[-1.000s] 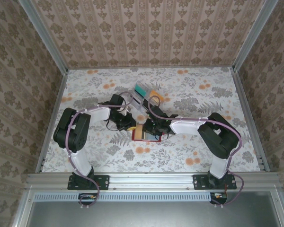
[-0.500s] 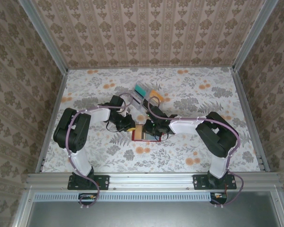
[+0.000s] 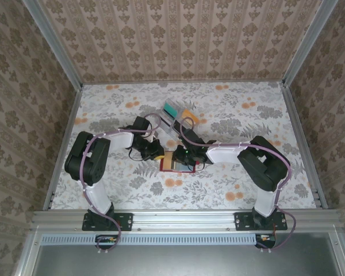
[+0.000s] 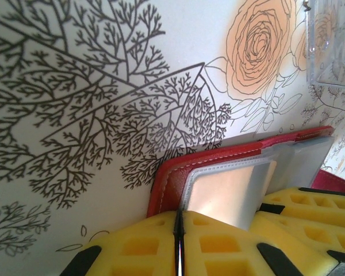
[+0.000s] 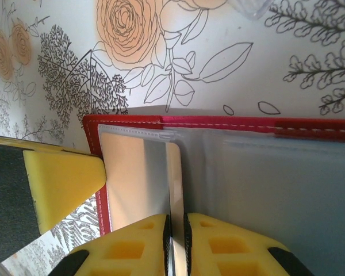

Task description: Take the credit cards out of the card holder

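The red card holder (image 3: 178,164) lies open on the flowered table between both arms. In the left wrist view my left gripper (image 4: 178,217) is shut on the corner of the card holder (image 4: 171,179), where the red cover meets the clear sleeve. In the right wrist view my right gripper (image 5: 176,221) is closing on the edge of a pale credit card (image 5: 175,178), which stands up out of the holder's (image 5: 230,122) grey-blue sleeve. From above, the left gripper (image 3: 157,153) and right gripper (image 3: 181,155) nearly meet over the holder.
A clear plastic rack (image 3: 176,115) with teal and orange cards stands just behind the grippers, and its corner (image 4: 332,40) shows in the left wrist view. The left finger (image 5: 60,184) sits close beside the right gripper. Metal rails border the table.
Almost nothing: the left gripper stays shut at the holder, the right gripper is still closing, and the right wrist has edged slightly towards the left one.
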Available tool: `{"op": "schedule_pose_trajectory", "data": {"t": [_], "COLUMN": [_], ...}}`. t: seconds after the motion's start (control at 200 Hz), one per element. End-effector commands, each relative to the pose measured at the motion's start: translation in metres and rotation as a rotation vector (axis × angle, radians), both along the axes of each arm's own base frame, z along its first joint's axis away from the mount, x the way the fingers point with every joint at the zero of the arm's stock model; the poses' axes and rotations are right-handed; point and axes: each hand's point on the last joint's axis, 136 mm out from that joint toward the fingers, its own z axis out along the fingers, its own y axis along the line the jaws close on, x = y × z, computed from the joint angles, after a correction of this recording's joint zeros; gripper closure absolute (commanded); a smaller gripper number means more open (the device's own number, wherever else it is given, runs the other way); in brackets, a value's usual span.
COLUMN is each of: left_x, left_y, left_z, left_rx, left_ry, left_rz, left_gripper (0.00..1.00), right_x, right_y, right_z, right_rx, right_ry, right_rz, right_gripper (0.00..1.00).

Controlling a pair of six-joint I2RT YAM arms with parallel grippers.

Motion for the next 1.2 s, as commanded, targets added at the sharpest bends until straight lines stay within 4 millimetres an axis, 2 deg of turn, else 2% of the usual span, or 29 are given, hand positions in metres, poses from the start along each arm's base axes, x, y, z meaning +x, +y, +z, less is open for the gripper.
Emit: {"op": "schedule_pose_trajectory", "data": {"t": [0.0,0.435,0.57,0.72,0.985,1.11,1.195], "left_x": [-0.01,-0.013,-0.012,-0.012,-0.012,-0.009,-0.004], "left_y": [0.007,0.009,0.011,0.014,0.014,0.011,0.006], "left_z": [-0.017,-0.022,-0.021,-0.017,-0.017,-0.011,0.004], "left_rx": [0.043,0.062,0.074,0.089,0.087,0.069,0.037], "left_ry": [0.038,0.046,0.044,0.031,0.029,0.014,-0.021], "left_rz": [0.0,-0.002,0.001,0.004,0.005,-0.001,-0.006], "left_gripper": [0.89,0.89,0.87,0.76,0.77,0.79,0.79], "right_x": [0.001,0.0,-0.002,-0.006,-0.008,-0.008,-0.007], "right_y": [0.009,0.005,-0.007,-0.022,-0.035,-0.03,-0.027], "right_z": [0.02,0.017,0.011,0.0,-0.004,-0.004,-0.004], "right_rx": [0.073,0.07,0.005,-0.042,-0.069,-0.059,-0.051], "right_ry": [-0.03,-0.036,-0.02,0.003,0.004,0.006,0.008], "right_rz": [0.013,0.006,-0.021,-0.057,-0.087,-0.075,-0.063], "right_gripper": [0.82,0.91,0.93,0.94,0.94,0.93,0.93]}}
